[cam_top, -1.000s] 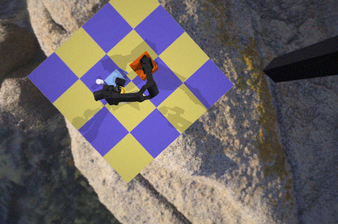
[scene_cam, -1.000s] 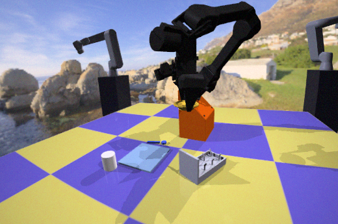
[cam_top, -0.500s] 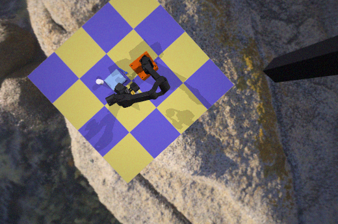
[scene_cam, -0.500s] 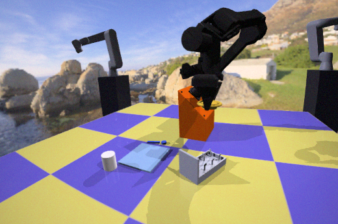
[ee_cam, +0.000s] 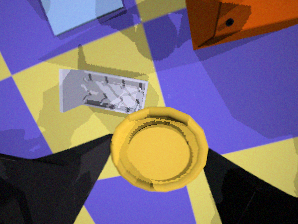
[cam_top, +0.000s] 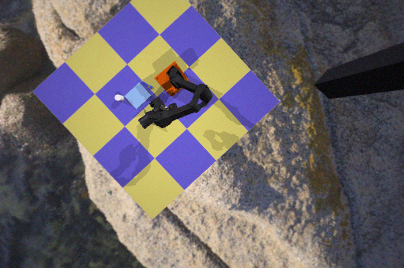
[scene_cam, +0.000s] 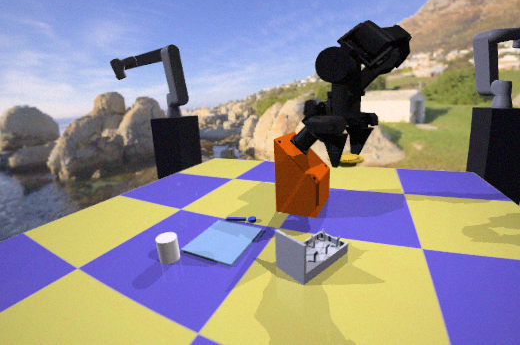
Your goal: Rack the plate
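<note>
My gripper (scene_cam: pixel 349 151) (ee_cam: pixel 158 145) is shut on the yellow plate (scene_cam: pixel 350 159) (ee_cam: pixel 160 157), with one finger at each side of its rim. The plate is held flat, face up, high above the checkered table. In the exterior view it hangs to the right of the orange arm base (scene_cam: pixel 300 182). The grey dish rack (scene_cam: pixel 295 255) (ee_cam: pixel 75 90) stands on a yellow square, with thin rails inside it. In the wrist view the rack lies below and just past the plate's upper left rim. In the top view the arm covers the rack.
A light blue flat board (cam_top: pixel 137 95) (scene_cam: pixel 222 241) (ee_cam: pixel 80 12) lies left of the rack, with a white cylinder (cam_top: pixel 119 97) (scene_cam: pixel 167 247) beyond it and a small blue pen (scene_cam: pixel 241 218) behind it. The orange arm base (cam_top: pixel 165 78) (ee_cam: pixel 225 20) stands close behind the rack.
</note>
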Tool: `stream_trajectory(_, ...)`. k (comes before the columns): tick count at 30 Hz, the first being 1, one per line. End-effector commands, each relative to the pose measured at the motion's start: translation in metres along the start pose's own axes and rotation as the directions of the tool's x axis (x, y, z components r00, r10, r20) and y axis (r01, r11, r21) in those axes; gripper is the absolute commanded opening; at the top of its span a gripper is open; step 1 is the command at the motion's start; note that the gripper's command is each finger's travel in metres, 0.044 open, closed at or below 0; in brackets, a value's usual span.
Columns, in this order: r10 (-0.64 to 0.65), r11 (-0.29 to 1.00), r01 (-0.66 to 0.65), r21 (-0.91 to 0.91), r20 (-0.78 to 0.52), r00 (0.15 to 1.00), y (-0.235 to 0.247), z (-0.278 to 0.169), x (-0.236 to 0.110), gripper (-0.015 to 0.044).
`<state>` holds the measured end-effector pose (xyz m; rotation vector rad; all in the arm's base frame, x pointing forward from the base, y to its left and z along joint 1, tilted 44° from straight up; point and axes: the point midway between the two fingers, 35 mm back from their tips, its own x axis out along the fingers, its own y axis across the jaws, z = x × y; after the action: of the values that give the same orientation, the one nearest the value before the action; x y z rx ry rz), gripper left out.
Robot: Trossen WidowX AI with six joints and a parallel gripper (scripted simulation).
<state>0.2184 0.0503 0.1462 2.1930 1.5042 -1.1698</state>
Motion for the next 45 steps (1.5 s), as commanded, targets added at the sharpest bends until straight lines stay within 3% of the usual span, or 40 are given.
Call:
stream_trajectory(1, -0.006, 0.999, 0.007, 0.047, -0.006, 1.000, -0.006, 0.000, 0.001, 0.0000)
stream_trajectory(5, -0.008, 0.999, 0.008, 0.044, 0.009, 1.000, -0.006, 0.001, 0.003, 0.0000)
stream_trajectory(20, 0.013, 0.999, 0.005, -0.052, 0.334, 0.943, -0.001, 0.031, 0.043, 0.0000)
stream_trajectory(33, 0.124, 0.983, -0.026, -0.183, 0.554, 0.823, 0.006, 0.051, 0.069, 0.0000)
stream_trajectory(45, 0.291, 0.938, -0.064, -0.342, 0.671, 0.682, 0.014, 0.060, 0.088, 0.0000)
